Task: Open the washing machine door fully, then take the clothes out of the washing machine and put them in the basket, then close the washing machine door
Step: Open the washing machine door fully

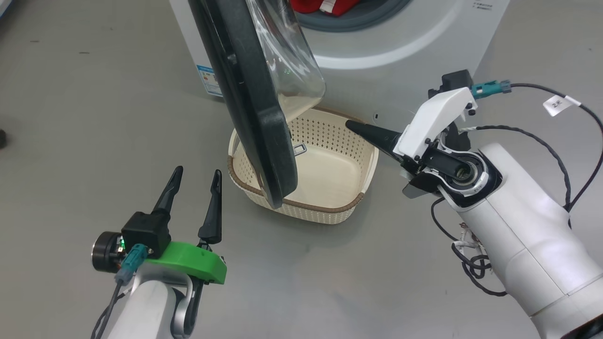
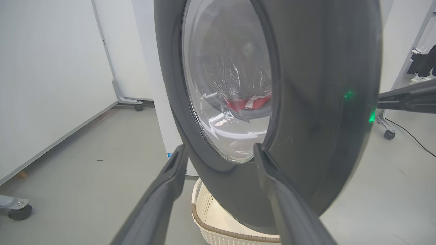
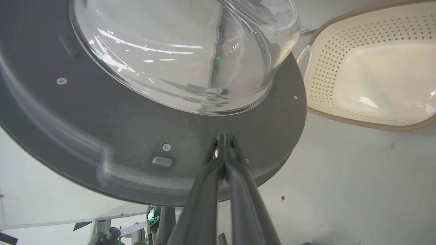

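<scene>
— Right hand [image 1: 349, 124] is seen shut, its two fingers pressed together on nothing. The tips are set at the inner face of the washing machine door [image 1: 252, 117], on the black rim just below the glass bowl [image 1: 287, 61]. Whether contact is made cannot be told. Which step is judged to be in hand?

— Opening the door fully. It stands roughly halfway open from the washing machine [image 1: 377, 70], hinged, it is judged, at the far left of the opening. A steady push to the left is called for, applied on the rim toward the free edge, where leverage is best. The arc should be followed so that the tips are not slid onto the glass.

— And which way is the door pointed?

— It is seen edge-on. Its plane runs from far to near, with the free edge nearest and hung over the basket [image 1: 325, 214]. The bowl is bulged to the right and the outer face is turned left. The left hand [image 1: 198, 170] is held wide open and empty, near and to the left of that edge. That is judged to be in the swing path, so it is best drawn aside first. The clothes [image 1: 320, 5] are seen in the drum, far behind. The basket is set empty on the floor [image 1: 70, 141] before the machine.
</scene>
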